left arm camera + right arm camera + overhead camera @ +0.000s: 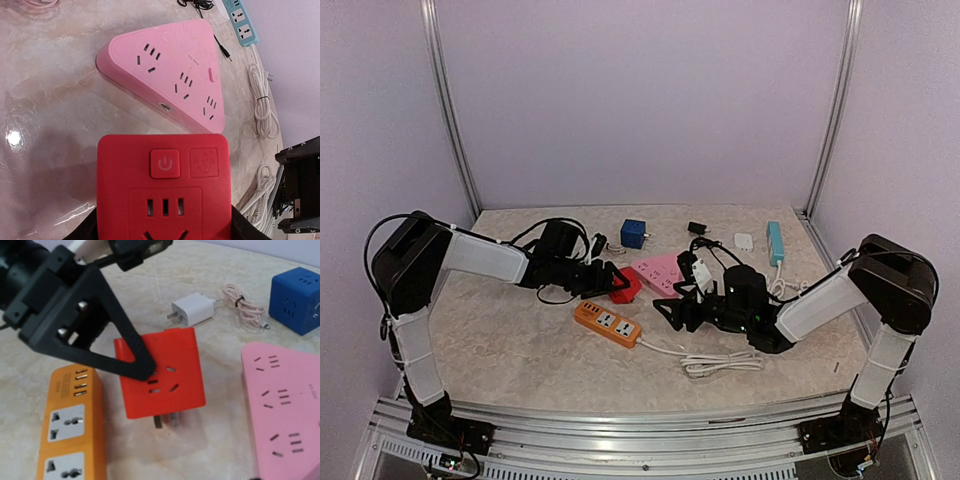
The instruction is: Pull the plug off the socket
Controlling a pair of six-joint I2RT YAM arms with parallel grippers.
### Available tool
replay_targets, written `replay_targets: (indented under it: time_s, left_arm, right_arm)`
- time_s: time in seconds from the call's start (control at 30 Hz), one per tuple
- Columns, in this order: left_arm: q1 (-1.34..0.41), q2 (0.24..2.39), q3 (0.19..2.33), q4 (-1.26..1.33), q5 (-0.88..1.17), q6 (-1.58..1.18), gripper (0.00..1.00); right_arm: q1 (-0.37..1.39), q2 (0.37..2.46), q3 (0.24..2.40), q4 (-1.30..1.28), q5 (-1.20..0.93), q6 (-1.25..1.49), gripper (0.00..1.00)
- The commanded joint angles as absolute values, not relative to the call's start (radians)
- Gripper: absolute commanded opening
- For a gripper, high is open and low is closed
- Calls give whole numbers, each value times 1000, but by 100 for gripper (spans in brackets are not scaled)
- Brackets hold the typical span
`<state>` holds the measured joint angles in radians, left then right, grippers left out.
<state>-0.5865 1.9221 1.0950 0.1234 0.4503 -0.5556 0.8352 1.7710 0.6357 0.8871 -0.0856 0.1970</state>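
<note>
- Gripping the red socket cube (180, 360) with the left hand (613, 282), one finger pressed against each side, about mid-worktop (520, 345).
- Showing bare metal prongs (164, 420) at the cube's near edge, plugged into nothing; cannot tell whether lifted or resting on the surface.
- Seen from the right wrist, partly masked at its upper left corner by one black finger of that left hand.
- Crowded on the near left by an orange power strip (75, 440), just beside the cube.
- Hemmed on the right by a pink triangular strip (170, 75), near, with a band of bare worktop between.
- Backed on the far side by a white charger (192, 310) with a coiled pinkish cable (242, 302), and further off by a blue socket cube (295, 297).
- Keeping to the right of the orange strip, the right hand (665, 313): fingers spread, empty, touching neither strip.
- Trailing from the orange strip, a white cord ending in a bundle (720, 363) under the right arm.
- Lying well apart at the far right, a teal power strip (240, 17).
</note>
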Motion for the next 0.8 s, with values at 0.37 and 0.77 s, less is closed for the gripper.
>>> replay_targets:
  time_s: [0.37,0.77]
  left_arm:
    - [-549,1960,1121,94,402,-575,85]
    - [-488,1868,1087,10,300,-569,86]
  right_arm:
    - [828,1789,635,901,-118,208,74]
    - [827,1784,629,903,-123,210,74]
